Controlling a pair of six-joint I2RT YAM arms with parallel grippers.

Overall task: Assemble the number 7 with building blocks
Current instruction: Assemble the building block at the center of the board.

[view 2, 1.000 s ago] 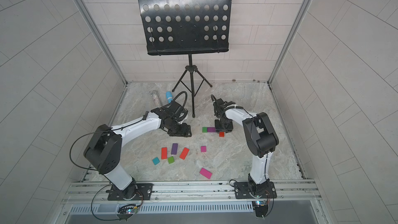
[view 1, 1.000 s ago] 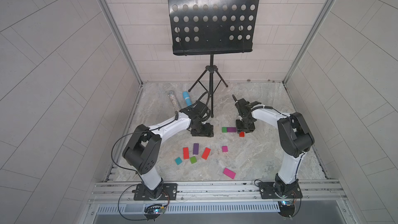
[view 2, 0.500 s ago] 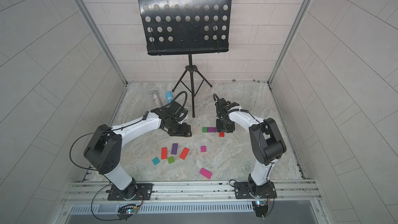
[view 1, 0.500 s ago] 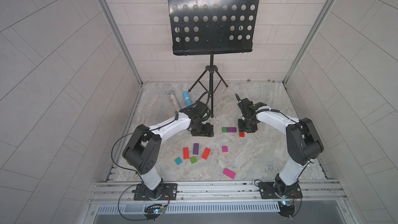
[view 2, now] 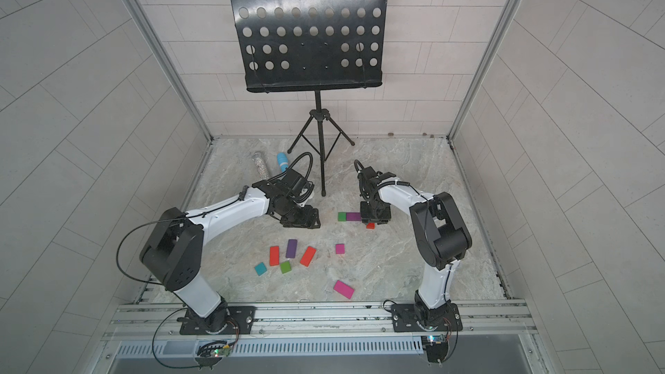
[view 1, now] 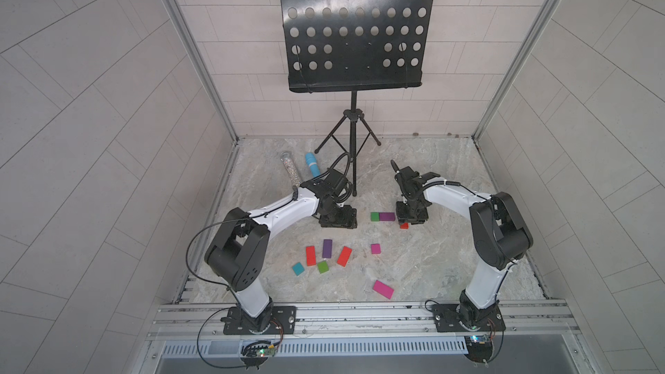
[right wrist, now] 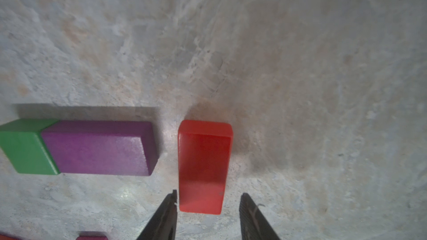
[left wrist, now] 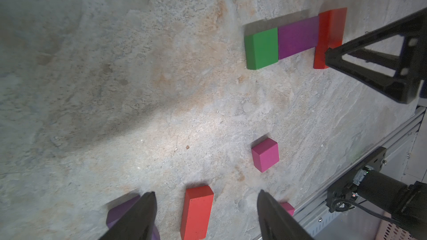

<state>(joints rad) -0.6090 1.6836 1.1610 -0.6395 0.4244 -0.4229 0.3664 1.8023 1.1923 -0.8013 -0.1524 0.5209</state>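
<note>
A green block (view 1: 375, 216) and a purple block (view 1: 387, 216) lie end to end mid-floor. Just right of them a red block (right wrist: 203, 165) lies crosswise, a small gap from the purple one (right wrist: 99, 148). My right gripper (right wrist: 209, 196) is open and straddles its near end: one finger sits at the block's edge, the other stands clear. My left gripper (left wrist: 206, 193) is open, with nothing between its fingers, over another red block (left wrist: 197, 213). Several loose blocks lie nearer the front, among them a magenta square (view 1: 375, 248) and a magenta rectangle (view 1: 383, 289).
A black music stand (view 1: 354, 160) has its tripod feet at the back between the arms. A blue microphone (view 1: 312, 164) and a glittery tube (view 1: 289, 169) lie at the back left. A metal rail (view 1: 360, 313) runs along the front edge.
The right gripper's jaws have narrowed around the red block and its arm's elbow has swung to the right. The left arm has not moved.
</note>
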